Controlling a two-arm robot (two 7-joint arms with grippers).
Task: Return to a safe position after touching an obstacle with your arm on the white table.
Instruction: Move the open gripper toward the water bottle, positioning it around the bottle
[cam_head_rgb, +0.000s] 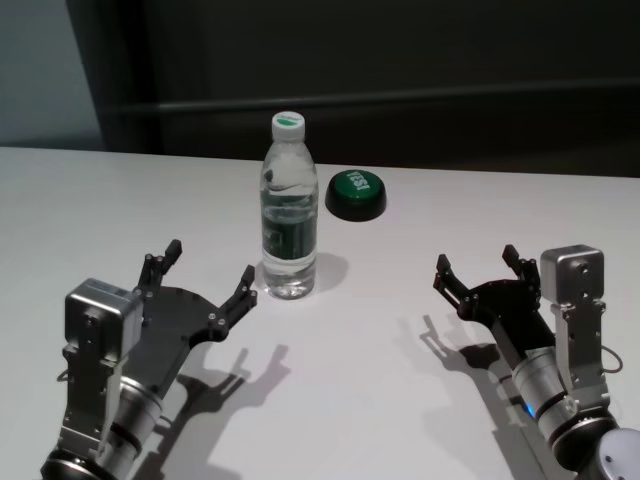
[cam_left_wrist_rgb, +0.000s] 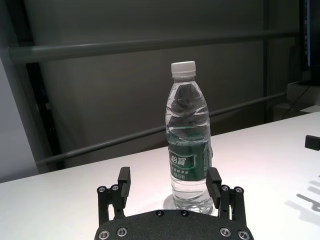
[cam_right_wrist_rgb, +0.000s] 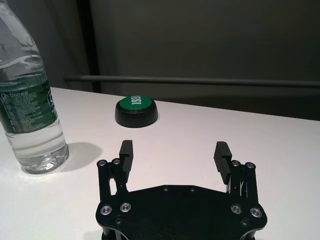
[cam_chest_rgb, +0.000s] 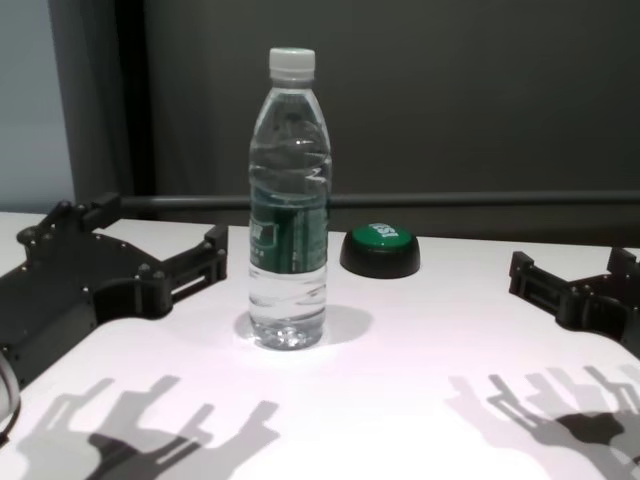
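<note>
Beside the left hand (cam_head_rgb: 208, 271), bottle (cam_head_rgb: 289, 207) upright.

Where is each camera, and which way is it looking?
Head: high up, looking down at the white table, water bottle, green button; left gripper and right gripper show, both open.
Chest: low, looking forward; bottle centred, both grippers at the sides.
Left wrist: behind the left gripper's fingers, facing the bottle.
Right wrist: behind the right gripper's fingers, facing the button.
All four share the bottle.
</note>
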